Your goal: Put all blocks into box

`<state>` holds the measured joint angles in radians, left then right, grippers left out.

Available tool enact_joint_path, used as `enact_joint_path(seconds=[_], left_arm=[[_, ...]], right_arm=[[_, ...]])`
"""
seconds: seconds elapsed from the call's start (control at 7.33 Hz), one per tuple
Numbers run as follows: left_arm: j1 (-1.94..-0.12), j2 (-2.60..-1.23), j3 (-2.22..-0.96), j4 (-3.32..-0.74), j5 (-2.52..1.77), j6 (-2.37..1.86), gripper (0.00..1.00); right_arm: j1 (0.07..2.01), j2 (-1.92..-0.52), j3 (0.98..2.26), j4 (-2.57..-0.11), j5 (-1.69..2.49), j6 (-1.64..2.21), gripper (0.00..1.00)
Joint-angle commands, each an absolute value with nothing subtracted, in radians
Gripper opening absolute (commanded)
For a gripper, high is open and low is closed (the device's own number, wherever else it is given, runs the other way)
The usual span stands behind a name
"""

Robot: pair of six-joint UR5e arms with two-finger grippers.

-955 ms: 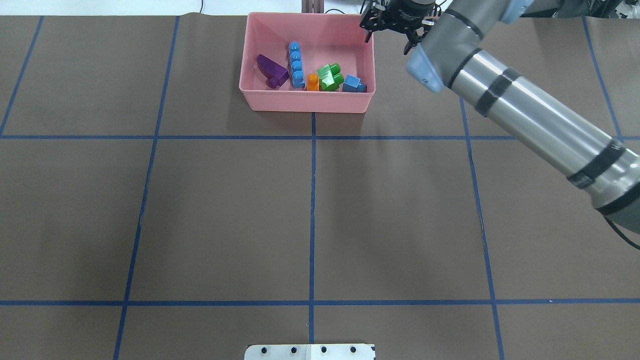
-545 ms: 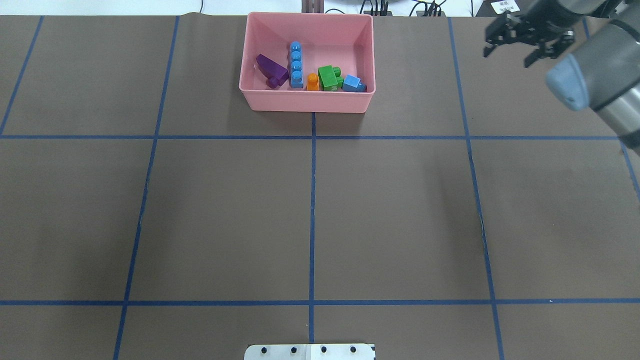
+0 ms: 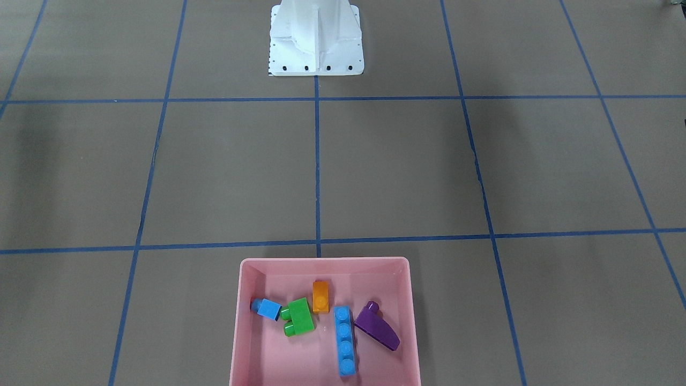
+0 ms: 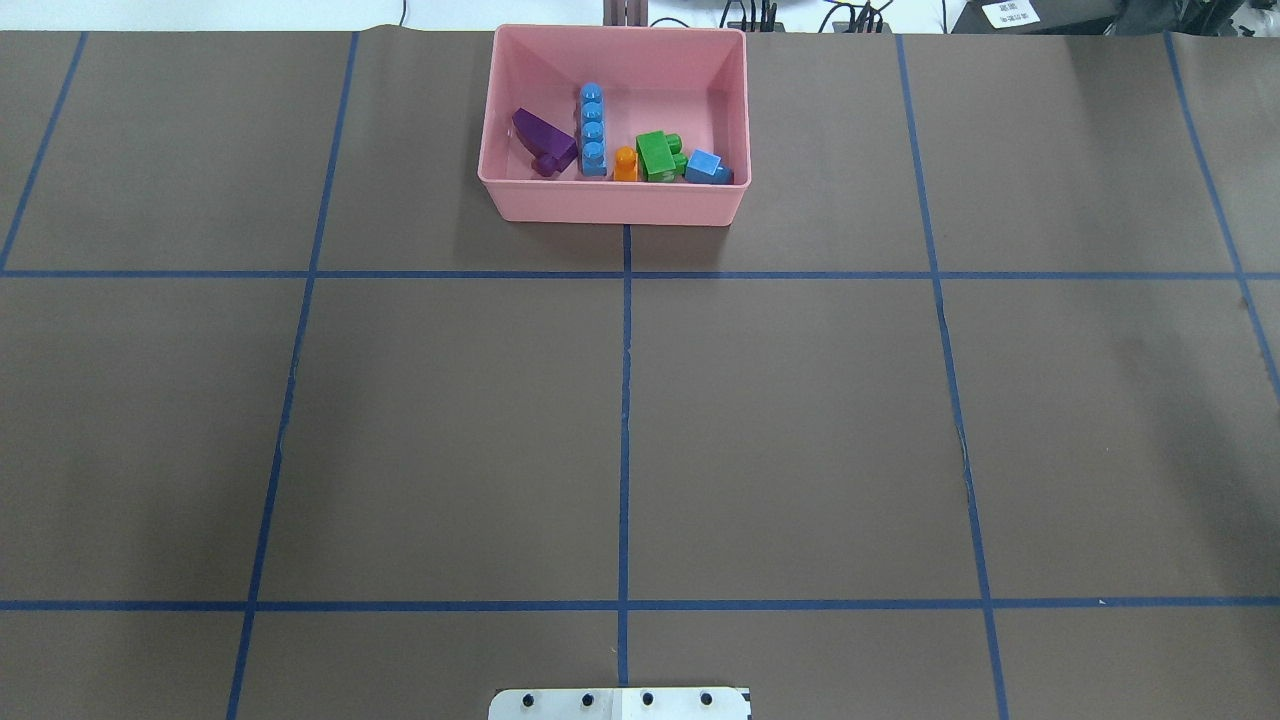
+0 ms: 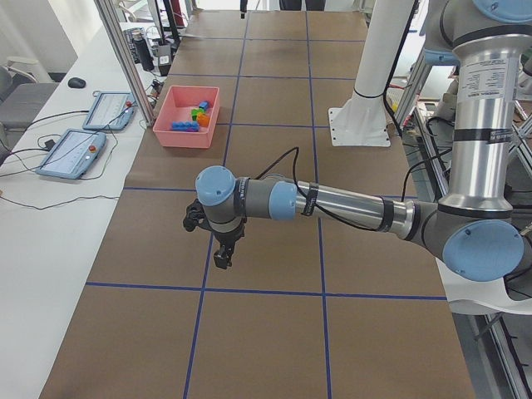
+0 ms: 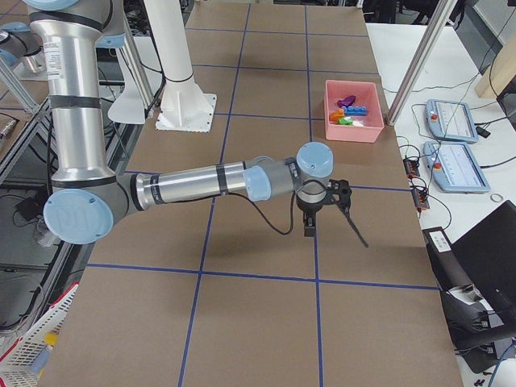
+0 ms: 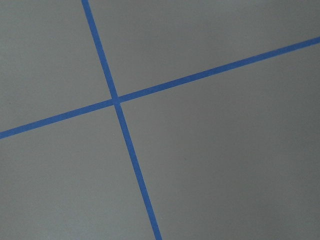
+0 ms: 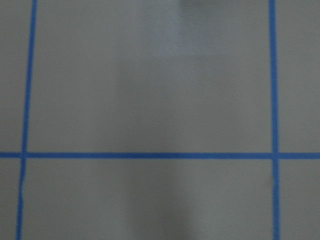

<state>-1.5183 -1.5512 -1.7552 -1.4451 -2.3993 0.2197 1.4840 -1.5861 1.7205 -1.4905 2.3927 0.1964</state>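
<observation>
From the front-facing camera, the shallow light pink plastic box sits at 6 o'clock on the brown papered tabletop, with the white robot base at 12 o'clock. All five bricks lie inside it. The small blue one-stud brick is at 9 o'clock, touching the green two-stud brick. The orange brick is at 1 o'clock from the green. The long blue four-stud brick lies just beside the purple sloped wedge at 3 o'clock.

Overhead, the box is at 12 o'clock and no arm shows.

From the left end, the left gripper hangs over bare tabletop, well apart from the box. Its jaws stand wide open.

From the right end, the right gripper likewise hangs over bare tabletop, and it is open too.

Both wrist cameras show only tabletop and blue tape lines.
</observation>
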Motion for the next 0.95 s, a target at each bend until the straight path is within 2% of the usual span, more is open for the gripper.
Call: enact_joint_path(seconds=[0.0,0.14,0.55,0.82], left_arm=[[-1.535,-1.548,-1.756,-1.448,-2.398,0.219,1.00],[-1.536,-1.549,-1.753,-1.448,-2.396,0.218,1.00],[-1.537,-1.522,-1.744,-1.443,-2.364,0.215,1.00],[-1.546,-1.465,-1.799,-1.434,-2.370,0.143,1.00]], right_arm=[[1.574,-1.675,1.723,-1.608,2.382,-0.056,1.00],[1.619,-1.702,1.723,-1.652,2.350,-0.166,1.00],[1.617,-1.690,1.726,-1.667,2.312,-0.170,1.00],[1.601,-1.692,1.726,-1.686,2.310,-0.175,1.00]])
